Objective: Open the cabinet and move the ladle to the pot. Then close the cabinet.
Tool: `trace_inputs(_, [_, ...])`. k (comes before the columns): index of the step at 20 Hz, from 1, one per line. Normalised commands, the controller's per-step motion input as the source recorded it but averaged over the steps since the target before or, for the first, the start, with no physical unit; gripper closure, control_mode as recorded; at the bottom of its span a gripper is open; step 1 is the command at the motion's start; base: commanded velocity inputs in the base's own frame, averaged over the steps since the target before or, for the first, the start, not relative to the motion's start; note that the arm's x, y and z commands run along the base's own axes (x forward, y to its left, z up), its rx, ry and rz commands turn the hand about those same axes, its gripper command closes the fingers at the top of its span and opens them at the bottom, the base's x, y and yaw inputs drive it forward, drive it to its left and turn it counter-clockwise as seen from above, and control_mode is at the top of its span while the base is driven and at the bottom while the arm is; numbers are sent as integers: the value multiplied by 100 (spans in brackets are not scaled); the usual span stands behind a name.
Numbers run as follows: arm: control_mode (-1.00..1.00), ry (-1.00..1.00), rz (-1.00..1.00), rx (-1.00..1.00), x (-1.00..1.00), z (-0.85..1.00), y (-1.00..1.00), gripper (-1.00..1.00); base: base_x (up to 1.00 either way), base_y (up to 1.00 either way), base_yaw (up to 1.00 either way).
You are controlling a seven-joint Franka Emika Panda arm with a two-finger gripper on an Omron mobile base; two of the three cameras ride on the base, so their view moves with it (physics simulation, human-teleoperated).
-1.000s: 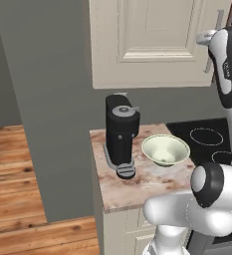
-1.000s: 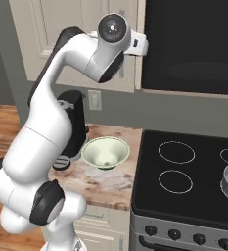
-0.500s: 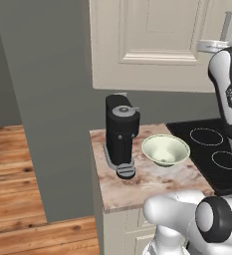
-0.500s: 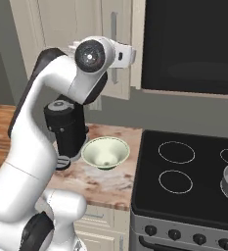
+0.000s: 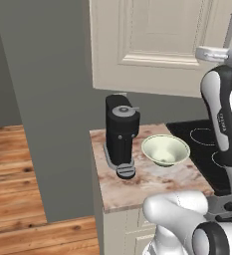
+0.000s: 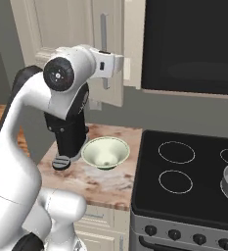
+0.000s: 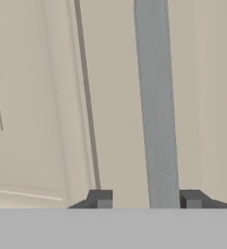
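tool (image 7: 146, 199) spread, straddling smooth grey bar handle (image 7: 154, 97)

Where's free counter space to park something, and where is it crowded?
Free: the counter front strip, between its front edge and the coffee machine and bowl. Crowded: the back, where those two sit side by side.

Open dark two-finger gripper (image 7: 146, 199) straddles long grey bar handle (image 7: 155, 97) w/ gap on left side only, cream-white raised-panel cabinet door (image 7: 42, 87) close behind.
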Motion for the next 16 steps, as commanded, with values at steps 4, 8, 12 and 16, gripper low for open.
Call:
trace_inputs(4, [-100, 0, -10, -1, -52, 0, 38, 100, 0, 0, 0])
trace_inputs(8, [-100, 0, -10, -1, -62, 2, 28, 100, 0, 0, 0])
trace_inputs(12, [-100, 0, -11, -1, -68, 4, 20, 100, 0, 0, 0])
trace_inputs(16, [-100, 0, -12, -1, -69, 2, 15, 100, 0, 0, 0])
